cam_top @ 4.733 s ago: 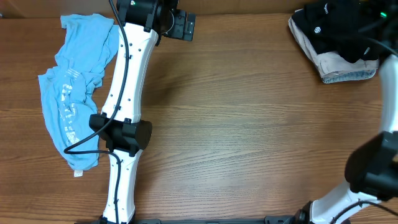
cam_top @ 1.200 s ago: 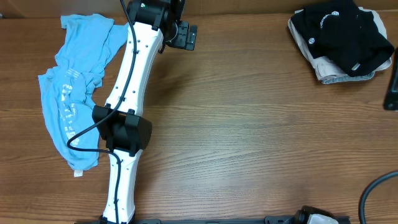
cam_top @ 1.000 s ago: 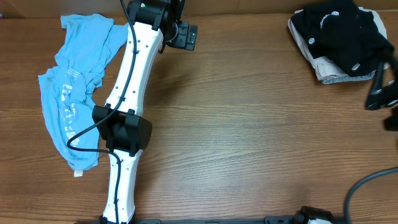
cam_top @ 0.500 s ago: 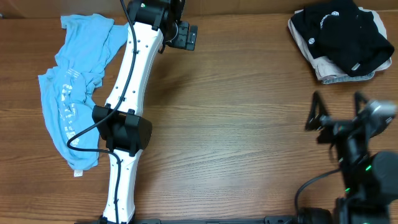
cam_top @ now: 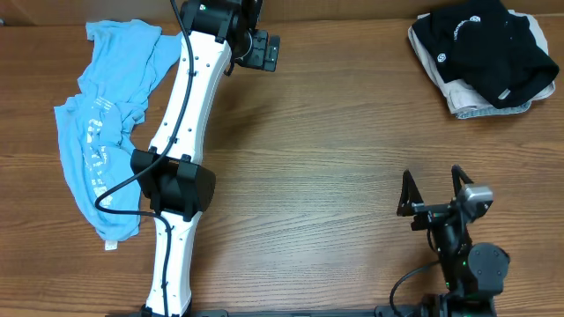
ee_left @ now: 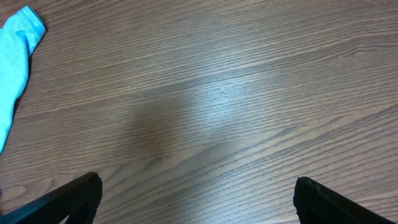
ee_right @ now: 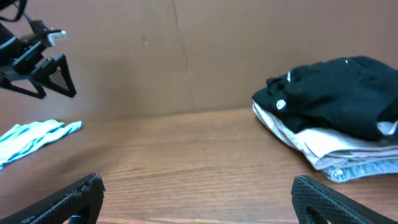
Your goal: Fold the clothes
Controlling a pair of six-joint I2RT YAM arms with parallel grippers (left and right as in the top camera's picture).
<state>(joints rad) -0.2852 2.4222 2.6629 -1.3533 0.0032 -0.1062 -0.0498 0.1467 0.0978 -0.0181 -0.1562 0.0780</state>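
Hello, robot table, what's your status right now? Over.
Copy. The left pincer open, empty; right pincer open, empty. The light-blue tee crumpled, unfolded, far left; black shirt bunched atop a stack. Nothing blocking either.

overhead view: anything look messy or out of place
The light-blue tee lies crumpled and twisted, unfolded, at the left side of the table. The black shirt sits rumpled atop a neater pile at the far right corner.
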